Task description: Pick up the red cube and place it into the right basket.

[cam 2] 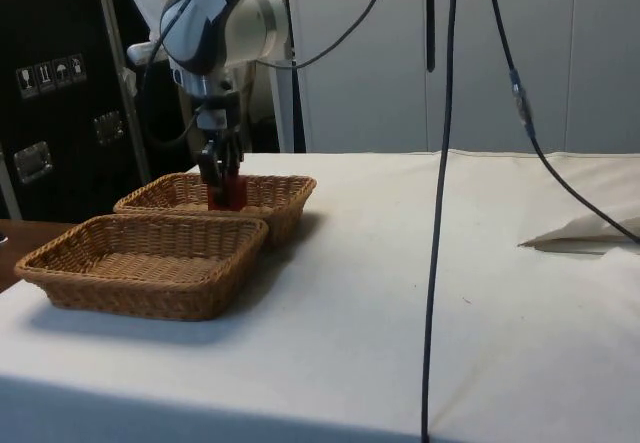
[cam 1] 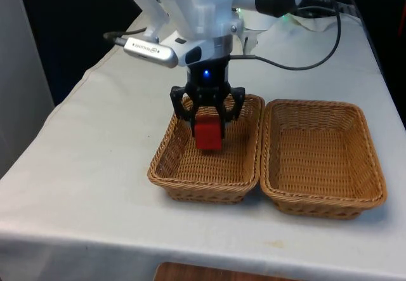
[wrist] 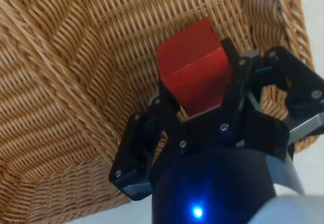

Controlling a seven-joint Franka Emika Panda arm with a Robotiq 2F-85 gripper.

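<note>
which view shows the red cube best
The wrist view: the red cube sits large, clamped by the tool above basket weave. The front view shows it held over a basket; the side view shows only a red sliver.

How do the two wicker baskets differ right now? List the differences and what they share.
The basket on the front view's left has the gripper above it, shut on the red cube; the basket on the front view's right has nothing over it. In the side view, the basket under the cube sits farther from the camera, the other basket nearer. Both are rectangular, woven, tan, side by side.
</note>
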